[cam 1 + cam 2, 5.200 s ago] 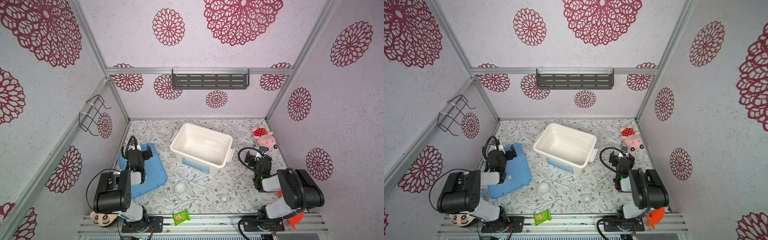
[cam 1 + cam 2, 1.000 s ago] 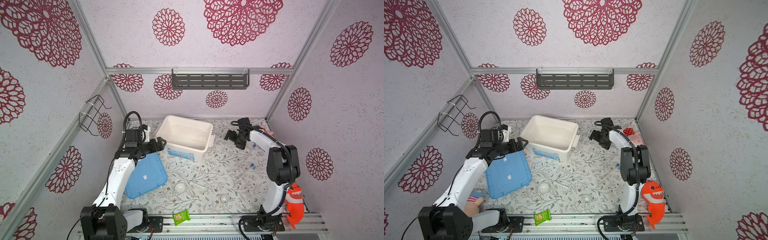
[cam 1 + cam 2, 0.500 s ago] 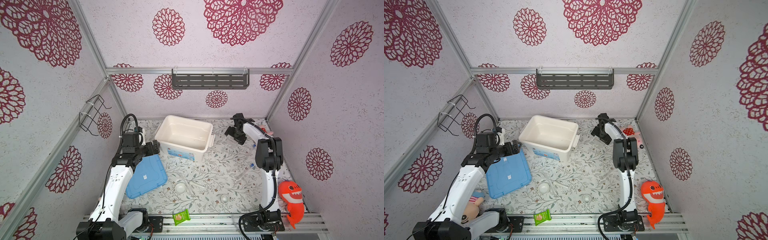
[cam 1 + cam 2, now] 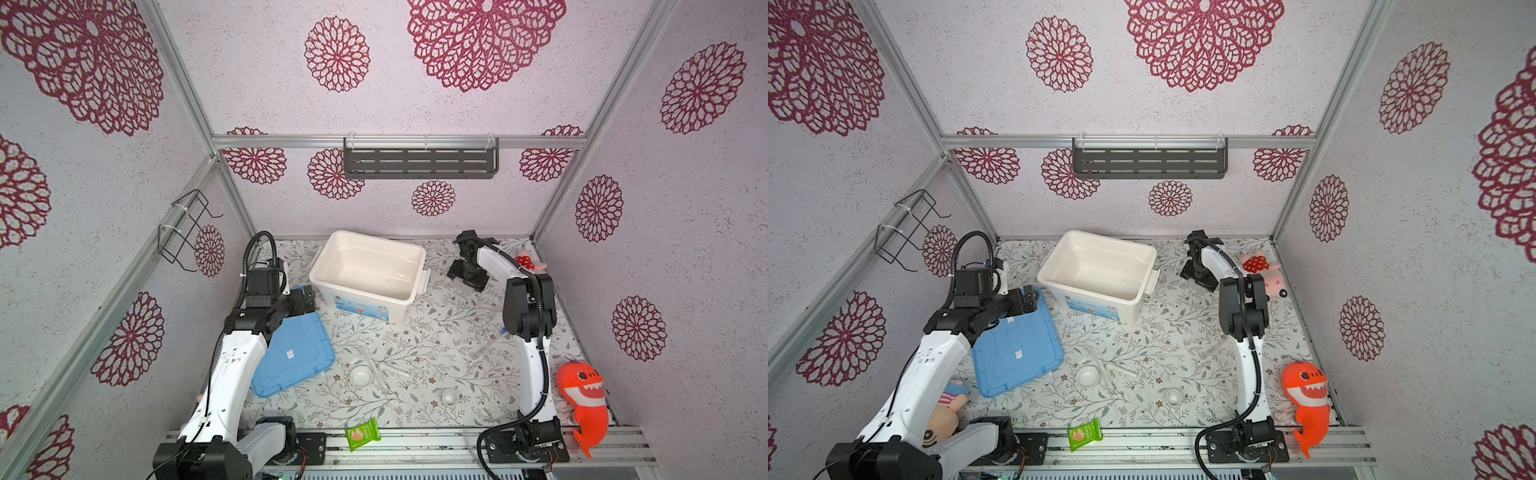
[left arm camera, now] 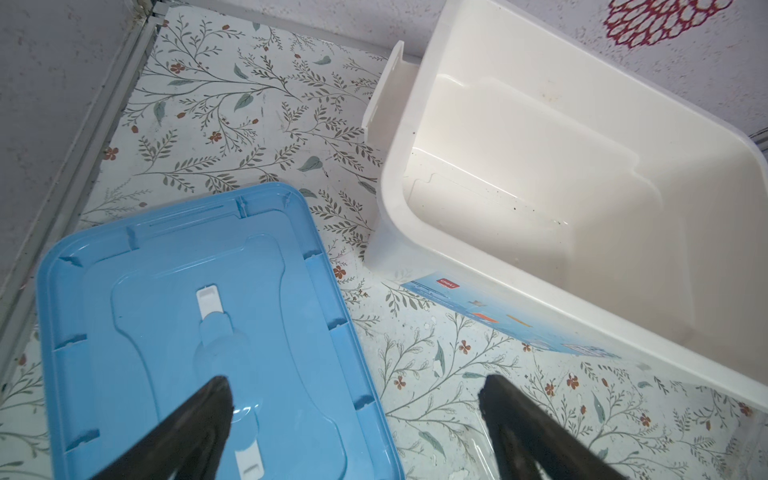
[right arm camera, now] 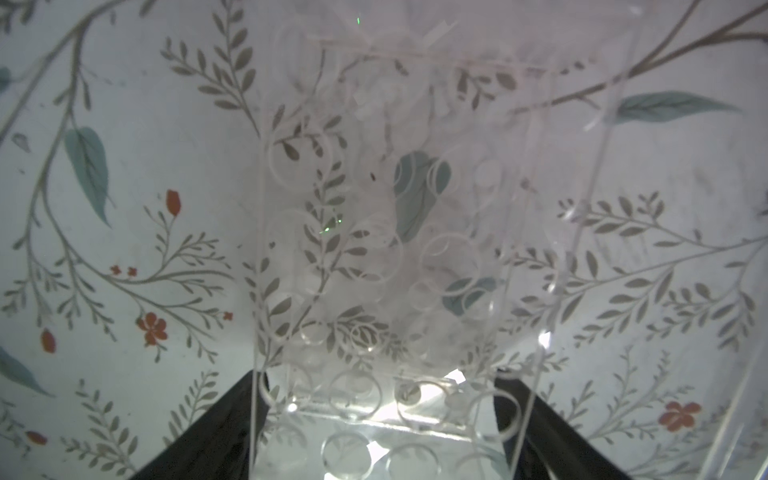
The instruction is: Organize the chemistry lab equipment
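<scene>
Plainly, what matters next is how the clear rack (image 6: 374, 249) sits to the right gripper (image 6: 379, 376). This see-through frame of round holes rests on the patterned floor (image 4: 440, 332) at the far right, just right of the white bin (image 4: 376, 240), and the gripper stands directly over it, pointing down. In the right wrist view its two black fingers (image 6: 216, 424) flank the rack, one at each long side, so the jaws span the short width while the long axis runs straight out from the wrist. They stand wide and each tip looks to meet an edge, yet I cannot tell whether they press the rack or merely bracket it. By my reading the right arm is the one for this piece. The left gripper (image 4: 305, 297) hangs released and empty on the bin's other side, over the far corner of the blue lid (image 4: 291, 353), with the bin between it and the rack. From the rack the bin lies to the left, so a short carry leftward would likely serve. Most other small things wait nearer, well apart from both tools. Two white dishes (image 4: 360, 376) lie at the near middle, with thin glass tubes (image 4: 390, 369) beside the left one, and a blue-capped tube (image 4: 490, 345) lies close by the right arm.
</scene>
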{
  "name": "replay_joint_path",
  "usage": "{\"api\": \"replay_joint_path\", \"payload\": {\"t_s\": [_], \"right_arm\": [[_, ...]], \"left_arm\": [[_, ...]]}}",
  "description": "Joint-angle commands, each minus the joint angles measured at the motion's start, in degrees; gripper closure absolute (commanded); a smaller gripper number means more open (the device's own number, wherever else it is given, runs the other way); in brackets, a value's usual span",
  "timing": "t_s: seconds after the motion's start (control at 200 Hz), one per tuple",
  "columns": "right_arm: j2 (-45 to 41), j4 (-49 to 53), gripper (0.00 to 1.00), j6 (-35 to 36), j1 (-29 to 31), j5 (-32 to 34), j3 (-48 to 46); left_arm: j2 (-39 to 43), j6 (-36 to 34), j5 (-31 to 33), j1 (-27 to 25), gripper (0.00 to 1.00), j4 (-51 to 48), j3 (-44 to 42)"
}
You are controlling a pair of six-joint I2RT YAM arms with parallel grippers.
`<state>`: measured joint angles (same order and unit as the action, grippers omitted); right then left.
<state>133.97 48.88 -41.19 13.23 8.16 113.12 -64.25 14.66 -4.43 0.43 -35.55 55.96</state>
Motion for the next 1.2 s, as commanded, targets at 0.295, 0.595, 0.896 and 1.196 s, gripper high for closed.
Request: {"api": "replay_joint_path", "payload": {"t_s": [0.295, 0.595, 0.896, 1.196], "right_arm": [[-14.17, -4.21, 0.21, 10.27, 4.16, 2.72, -16.45], [-21.46, -6.65, 0.2, 12.91, 6.07, 1.21, -25.78], [-36.8, -7.81, 0.2, 14.76, 18.03, -1.24, -43.25], [-43.58, -13.41, 0.16, 6.53, 30.15, -1.97, -57.81]], "left_arm": [[2.19, -0.19, 6.88, 0.19, 0.03, -2.88, -0.34], [2.56, 3.54, 7.06, 0.19, 0.03, -1.67, -1.52], [1.63, 5.6, 13.28, 0.23, 0.03, -1.4, -2.21], [-0.26, 8.43, 17.81, 0.23, 0.03, -0.56, 0.61]]}}
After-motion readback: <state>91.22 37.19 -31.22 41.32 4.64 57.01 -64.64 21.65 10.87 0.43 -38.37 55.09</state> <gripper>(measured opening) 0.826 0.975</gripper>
